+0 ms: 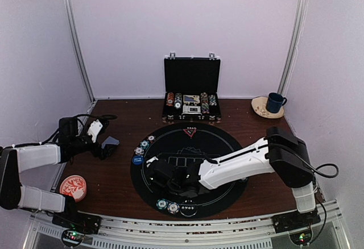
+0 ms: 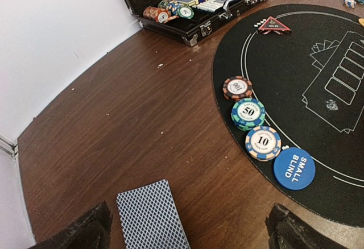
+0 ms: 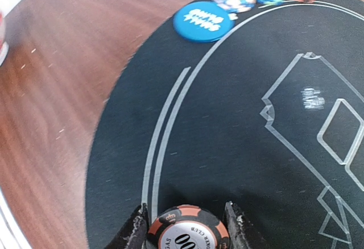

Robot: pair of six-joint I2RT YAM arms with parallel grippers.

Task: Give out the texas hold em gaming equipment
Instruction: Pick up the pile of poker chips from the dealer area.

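Fingers of your right gripper pinch a red chip over the mat.
Left fingers gape either side of a card; drop the red chip early and it may roll astray.

White walls w/ brown wood table.

Surface — brown wood grain, faint sheen; mat matt black, felt-like; chips smooth, glossy — plastic by the look.
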